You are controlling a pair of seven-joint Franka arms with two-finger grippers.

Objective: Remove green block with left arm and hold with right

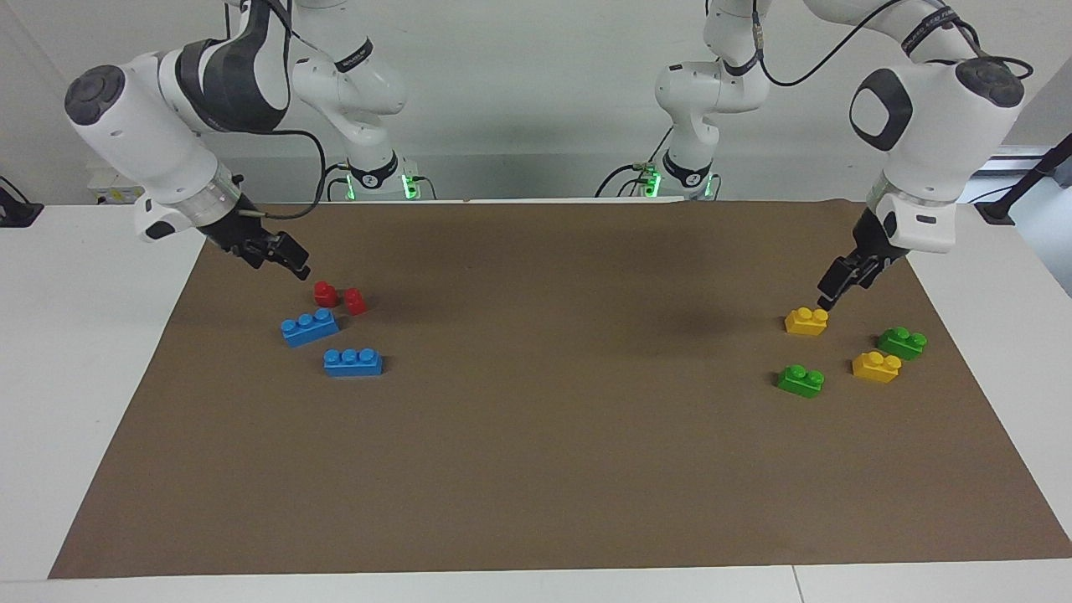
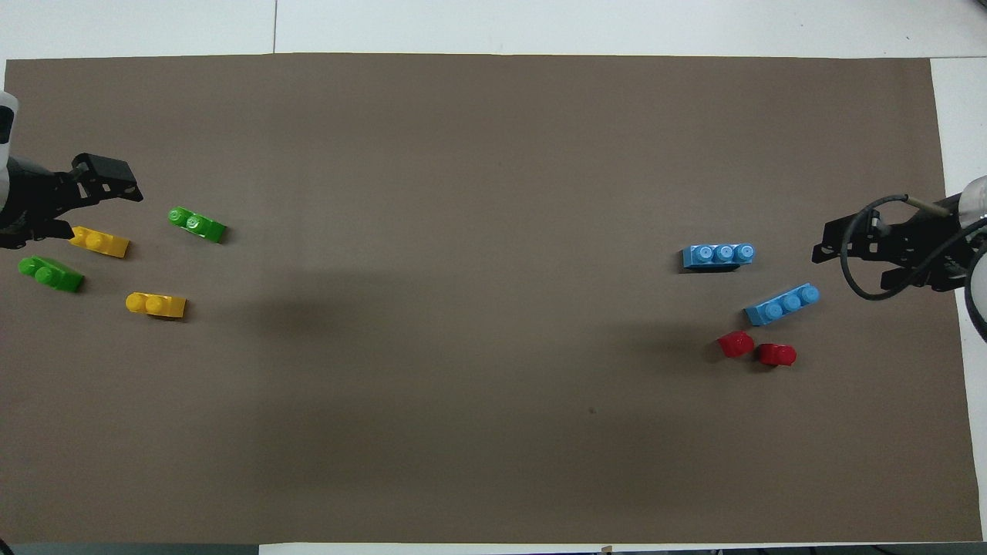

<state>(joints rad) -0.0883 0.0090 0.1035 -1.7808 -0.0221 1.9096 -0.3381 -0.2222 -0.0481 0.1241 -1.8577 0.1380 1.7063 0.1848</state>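
I see two green blocks (image 2: pixel 197 224) lying on the brown mat (image 2: pixel 478 193), one farther out than the yellow bricks (image 2: pixel 156 305).

Two high cameras watch my table, half a turn apart.
One faces me from across the brown mat (image 1: pixel 536 469), seeing both my arms whole from some way off. The other hangs above the mat, looking steeply down, catching only my left claw (image 2: pixel 100 181) and right claw (image 2: pixel 837 243) at its edges. Both share the mat.
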